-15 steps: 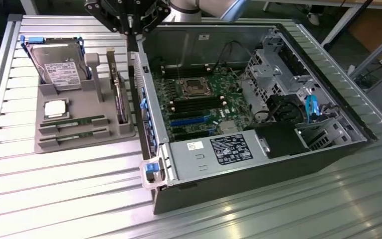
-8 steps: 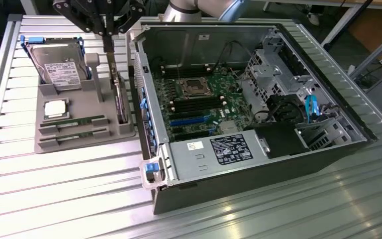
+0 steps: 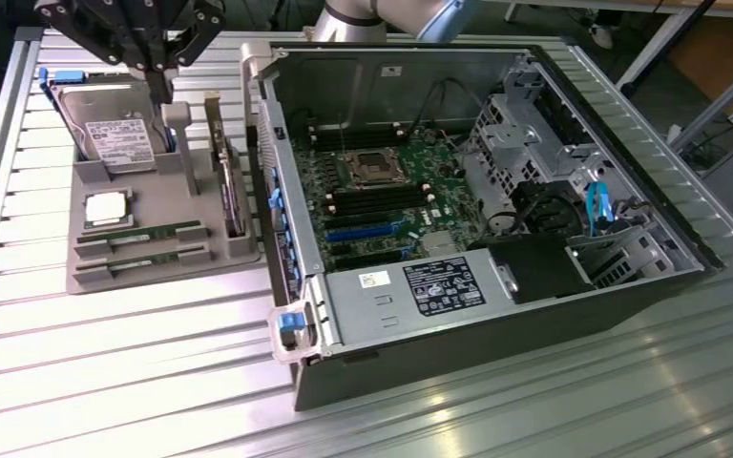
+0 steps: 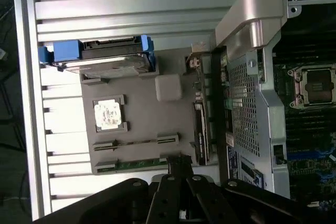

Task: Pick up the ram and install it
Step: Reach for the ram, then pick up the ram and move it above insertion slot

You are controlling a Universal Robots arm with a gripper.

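Two ram sticks lie side by side in slots of the grey tray (image 3: 150, 279): one ram (image 3: 141, 234) farther back and its twin (image 3: 148, 256) nearer the tray's front edge. From the wrist they appear as ram (image 4: 137, 141) and twin (image 4: 139, 164). My gripper (image 3: 159, 88) hangs high over the back of the tray, next to the hard drive, well above the sticks. It is shut with nothing held. In the wrist view the gripper (image 4: 180, 162) lines up over the end of the green twin.
The tray also carries a hard drive (image 3: 112, 129) in a blue frame, a silver processor (image 3: 106, 207), a grey post (image 3: 178, 129) and an upright expansion card (image 3: 226, 181). To the exterior view's right stands the open computer case (image 3: 469, 315) with motherboard (image 3: 386, 200) and memory slots (image 3: 364, 198).
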